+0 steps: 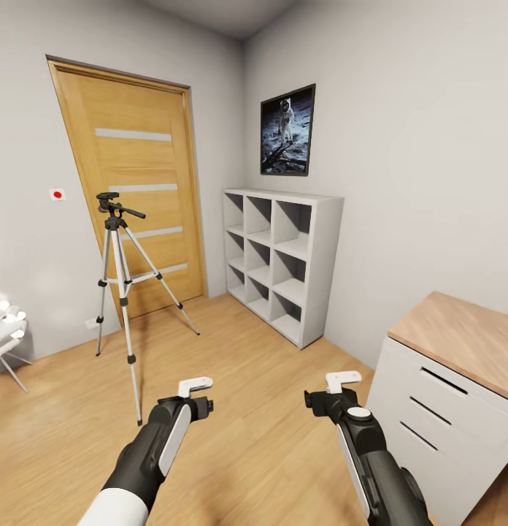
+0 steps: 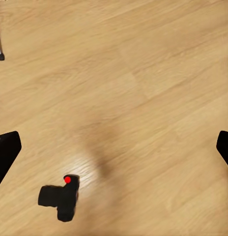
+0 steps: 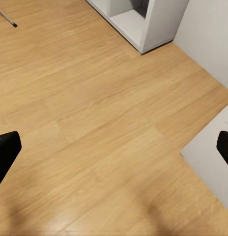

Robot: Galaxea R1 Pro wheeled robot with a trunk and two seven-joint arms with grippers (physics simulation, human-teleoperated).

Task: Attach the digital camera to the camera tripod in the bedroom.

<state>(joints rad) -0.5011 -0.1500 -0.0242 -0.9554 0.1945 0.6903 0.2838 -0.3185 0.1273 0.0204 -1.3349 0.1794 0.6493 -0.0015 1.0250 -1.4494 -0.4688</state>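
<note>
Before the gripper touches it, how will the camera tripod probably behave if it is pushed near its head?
The camera tripod looks tall and thin-legged, so a push up high would likely tip it rather than slide it. Its three legs spread wide on the wood floor, which probably steadies it somewhat. The long pan handle may swing if bumped.

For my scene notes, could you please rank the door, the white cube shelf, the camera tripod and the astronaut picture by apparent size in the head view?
1. Door
2. White cube shelf
3. Camera tripod, tall but thin, so its place against the shelf is unsure
4. Astronaut picture
</note>
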